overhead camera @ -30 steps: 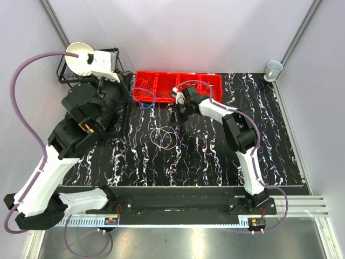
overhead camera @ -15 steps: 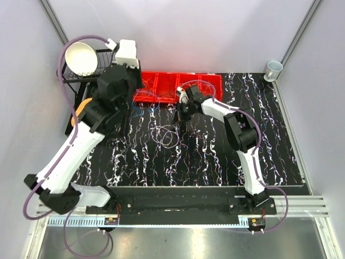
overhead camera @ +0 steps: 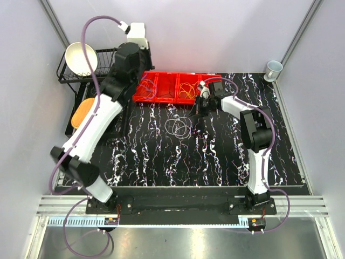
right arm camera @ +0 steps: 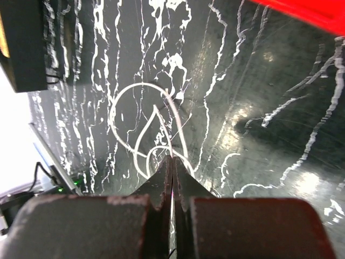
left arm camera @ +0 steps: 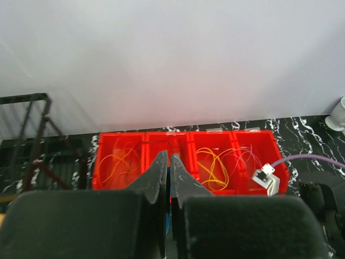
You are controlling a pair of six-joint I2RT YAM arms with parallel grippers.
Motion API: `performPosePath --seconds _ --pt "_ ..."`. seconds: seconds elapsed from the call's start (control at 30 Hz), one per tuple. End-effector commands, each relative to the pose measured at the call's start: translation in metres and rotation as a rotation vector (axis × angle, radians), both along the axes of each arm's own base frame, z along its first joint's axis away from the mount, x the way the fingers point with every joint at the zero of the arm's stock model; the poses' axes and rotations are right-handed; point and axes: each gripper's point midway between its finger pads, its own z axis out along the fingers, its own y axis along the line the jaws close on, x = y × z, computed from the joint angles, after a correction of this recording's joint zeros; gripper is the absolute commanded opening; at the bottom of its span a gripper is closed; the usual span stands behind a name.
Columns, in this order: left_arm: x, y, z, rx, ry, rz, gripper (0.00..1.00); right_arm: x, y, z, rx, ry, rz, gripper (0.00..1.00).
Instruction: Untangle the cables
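Sitting at the far edge of the table, a red bin is split into four compartments side by side. In the left wrist view, the leftmost one holds thin orange cables. The second is partly hidden behind the left gripper, so I cannot tell what it holds. The third holds a loose heap of yellow cables, and the rightmost holds a few pale cables.

The left gripper hangs over the bin's near wall with its fingers pressed together. A bit of blue shows below them, but whether anything is pinched there cannot be told.

The right gripper is low over the table, just in front of the bin's right half. It is closed on a white cable, a strand of which runs into the slit between the fingers. The rest of that cable lies in loops on the marbled surface just beside the gripper, outside the bin.

Left of the bin stands a wire rack with a white bowl leaning in it. A cup stands at the table's far right corner; its inside cannot be seen.
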Motion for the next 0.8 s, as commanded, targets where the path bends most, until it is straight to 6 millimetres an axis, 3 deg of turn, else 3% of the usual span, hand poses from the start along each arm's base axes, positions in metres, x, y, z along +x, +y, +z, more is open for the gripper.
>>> performPosePath --seconds 0.0,0.03,0.1,0.23,0.43,0.77 --pt "0.023 -0.019 0.037 -0.079 -0.101 -0.051 0.00 0.003 0.006 0.037 0.110 -0.059 0.028 0.00" --pt "0.035 -0.026 0.026 -0.066 -0.082 -0.054 0.00 0.003 0.005 0.037 0.115 -0.055 0.027 0.00" --pt "0.042 -0.030 0.032 -0.070 -0.096 -0.056 0.00 0.004 0.004 0.037 0.129 -0.051 0.034 0.00" --pt "0.065 -0.037 0.015 -0.053 -0.075 -0.041 0.00 0.003 -0.001 0.037 0.141 -0.048 0.036 0.00" --pt "0.085 -0.038 0.008 -0.069 -0.092 -0.010 0.00 0.005 -0.011 0.041 0.148 -0.054 0.023 0.00" --pt "0.126 -0.041 -0.011 -0.152 -0.107 -0.017 0.00 0.004 -0.010 0.038 0.160 -0.041 0.031 0.00"
